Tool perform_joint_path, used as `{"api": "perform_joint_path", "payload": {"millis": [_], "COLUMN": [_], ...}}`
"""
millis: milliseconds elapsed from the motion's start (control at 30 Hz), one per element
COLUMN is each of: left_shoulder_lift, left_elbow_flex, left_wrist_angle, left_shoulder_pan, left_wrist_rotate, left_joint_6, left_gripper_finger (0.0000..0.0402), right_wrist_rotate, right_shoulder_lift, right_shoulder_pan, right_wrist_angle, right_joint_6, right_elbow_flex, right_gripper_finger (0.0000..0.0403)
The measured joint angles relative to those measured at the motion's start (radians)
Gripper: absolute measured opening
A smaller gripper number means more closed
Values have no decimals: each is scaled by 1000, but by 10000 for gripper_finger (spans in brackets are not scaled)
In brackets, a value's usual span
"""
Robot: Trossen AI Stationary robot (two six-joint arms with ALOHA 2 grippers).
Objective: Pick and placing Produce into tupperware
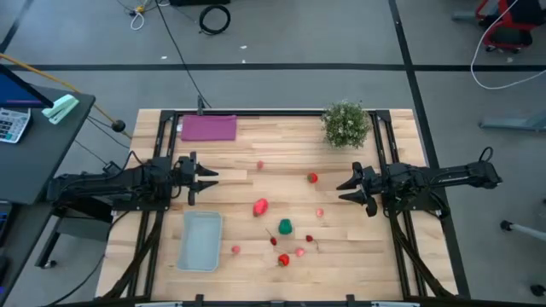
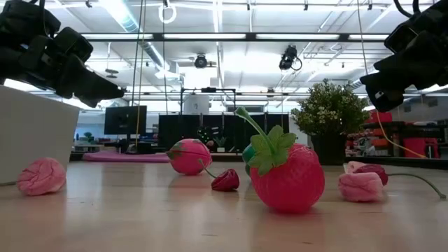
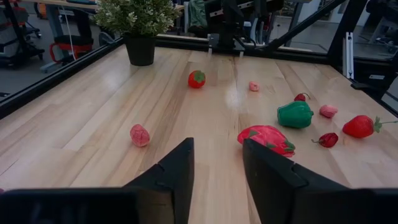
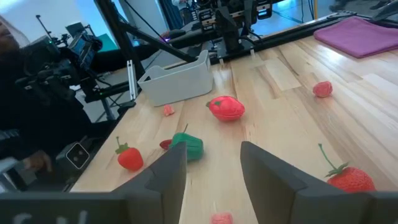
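Note:
The tupperware point(image 1: 200, 240) lies flat near the table's near-left part and also shows in the right wrist view point(image 4: 180, 78). The produce is scattered mid-table: a large red piece point(image 1: 260, 205), a green pepper point(image 1: 285, 226), a strawberry point(image 1: 313, 177), another strawberry point(image 1: 284, 259), and small pink and dark red pieces around them. My left gripper point(image 1: 205, 176) hovers open above the table, left of the produce and beyond the tupperware's far end; the red piece point(image 3: 267, 138) lies just ahead of it. My right gripper point(image 1: 345, 188) hovers open to the right of the produce.
A bushy potted plant point(image 1: 345, 124) stands at the far right part of the table. A flat purple sheet point(image 1: 208, 128) lies at the far left. Black frame rails run along the table's left, right and far edges. A strawberry and a small pink piece lie between the two grippers' far sides.

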Motion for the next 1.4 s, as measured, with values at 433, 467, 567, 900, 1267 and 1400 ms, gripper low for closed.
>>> {"api": "perform_joint_path", "payload": {"millis": [433,467,567,900,1267,1400], "left_shoulder_lift": [0,0,0,0,0,0], "left_elbow_flex": [0,0,0,0,0,0], "left_wrist_angle": [0,0,0,0,0,5], "left_shoulder_pan": [0,0,0,0,0,0], "left_wrist_rotate": [0,0,0,0,0,0], "left_joint_6": [0,0,0,0,0,-21], "left_gripper_finger": [148,148,147,138,146,140], "right_wrist_rotate": [0,0,0,0,0,0], "right_shoulder_lift": [0,0,0,0,0,0], "right_shoulder_pan": [0,0,0,0,0,0], "right_wrist_angle": [0,0,0,0,0,0], "right_joint_6": [0,0,0,0,0,0], "right_elbow_flex": [0,0,0,0,0,0], "right_gripper_finger": [160,160,160,160,160,160]}}
